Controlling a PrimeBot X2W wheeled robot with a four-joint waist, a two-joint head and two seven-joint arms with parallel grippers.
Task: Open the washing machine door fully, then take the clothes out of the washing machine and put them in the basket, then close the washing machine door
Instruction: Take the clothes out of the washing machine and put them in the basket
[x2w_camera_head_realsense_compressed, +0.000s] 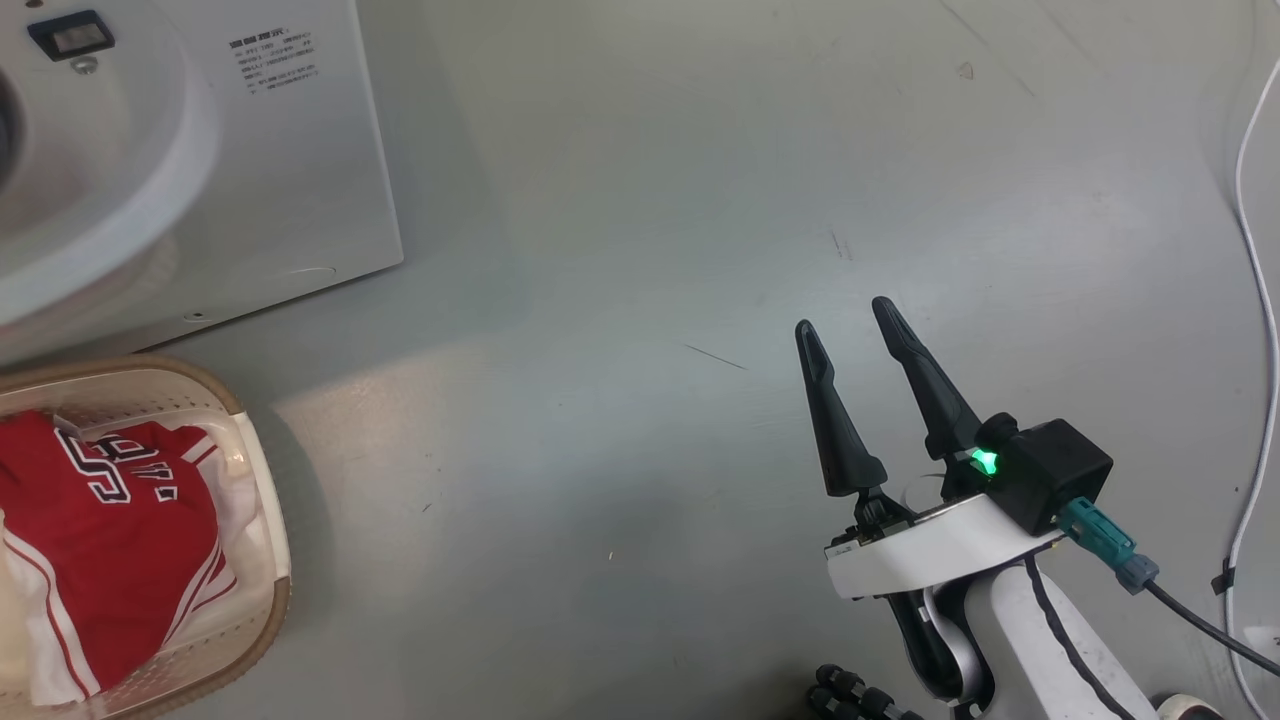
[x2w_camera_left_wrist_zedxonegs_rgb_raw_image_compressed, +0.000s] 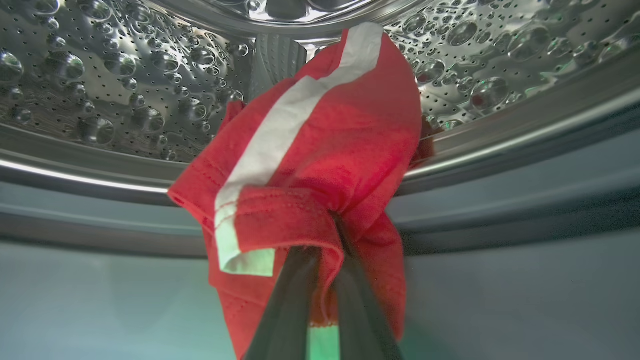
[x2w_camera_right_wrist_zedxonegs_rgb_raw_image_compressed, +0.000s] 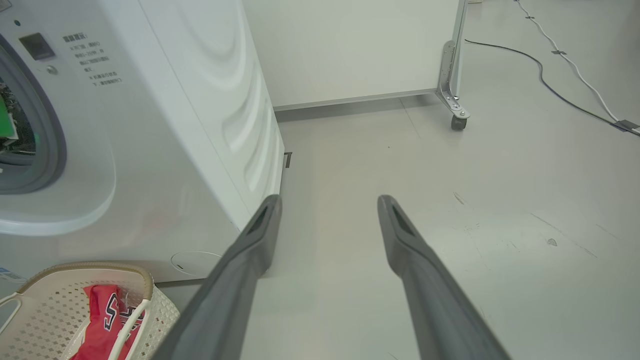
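Red fabric with a white stripe, one of the clothes (x2w_camera_left_wrist_zedxonegs_rgb_raw_image_compressed: 350, 140), is clamped between the two dark fingers of the left end effector (x2w_camera_left_wrist_zedxonegs_rgb_raw_image_compressed: 325, 250), which is closed tight on a bunched fold. In the left wrist view the garment stretches away from the fingers, over the grey rubber gasket (x2w_camera_left_wrist_zedxonegs_rgb_raw_image_compressed: 525, 200) and into the mouth of the shiny perforated steel drum (x2w_camera_left_wrist_zedxonegs_rgb_raw_image_compressed: 125, 75).

In the head view, the far left holds the cream basket (x2w_camera_head_realsense_compressed: 200, 375) with its brown rim, standing on the floor just in front of the white washing machine (x2w_camera_head_realsense_compressed: 300, 150). A red jersey (x2w_camera_head_realsense_compressed: 110, 540) with white stripes and dark-edged white numbers lies crumpled inside the basket. To the right stretches bare grey floor (x2w_camera_head_realsense_compressed: 650, 200), marked by a few scuffs.

Further right, the right end effector (x2w_camera_head_realsense_compressed: 845, 320) hovers above the floor, well apart from the basket and machine. Its fingers are spread wide with nothing between them, and a green light glows at its base. At the far right edge a thin white cable (x2w_camera_head_realsense_compressed: 1262, 300) runs along the floor.
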